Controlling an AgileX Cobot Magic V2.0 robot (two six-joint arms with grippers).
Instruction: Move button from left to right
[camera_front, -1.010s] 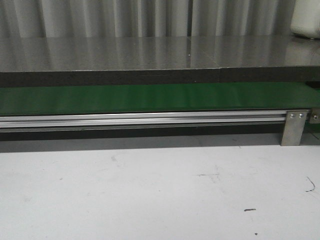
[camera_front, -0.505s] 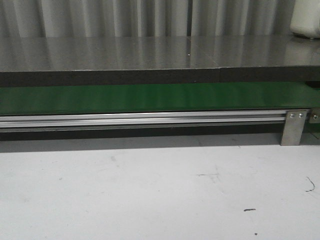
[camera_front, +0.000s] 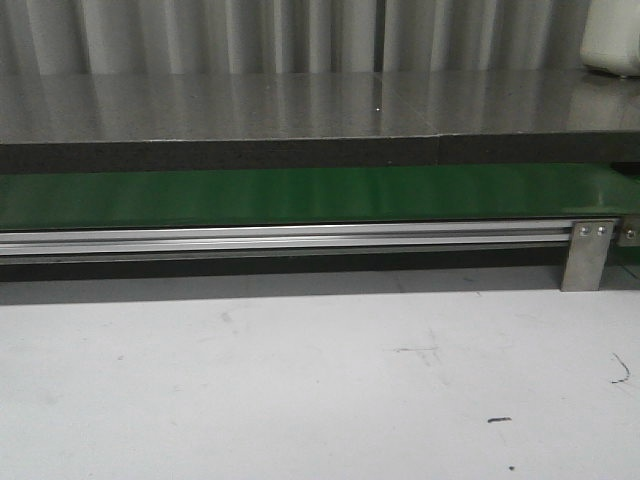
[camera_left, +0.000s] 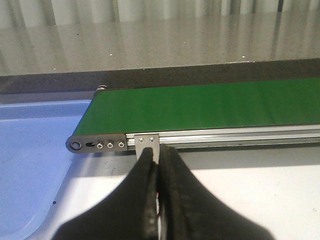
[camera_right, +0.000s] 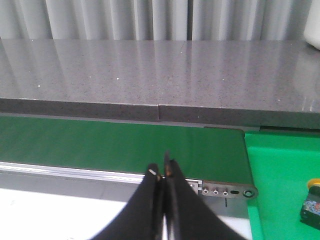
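Observation:
The button (camera_right: 311, 204), with a black boxy body and an orange-yellow cap, shows only in the right wrist view. It lies in the green tray (camera_right: 280, 200) past the belt's end and is partly cut off by the frame edge. My right gripper (camera_right: 162, 170) is shut and empty, over the near rail of the green conveyor belt (camera_right: 120, 145), well to the side of the button. My left gripper (camera_left: 159, 151) is shut and empty, in front of the belt's (camera_left: 210, 105) other end, by a metal bracket (camera_left: 147, 145). Neither gripper shows in the front view.
A blue tray (camera_left: 30, 160) lies beside the belt's end in the left wrist view. The belt (camera_front: 300, 195) runs across the front view on an aluminium rail (camera_front: 280, 240), with a bracket (camera_front: 588, 255). A grey stone counter (camera_front: 300, 105) lies behind and a white tabletop (camera_front: 300, 390) in front.

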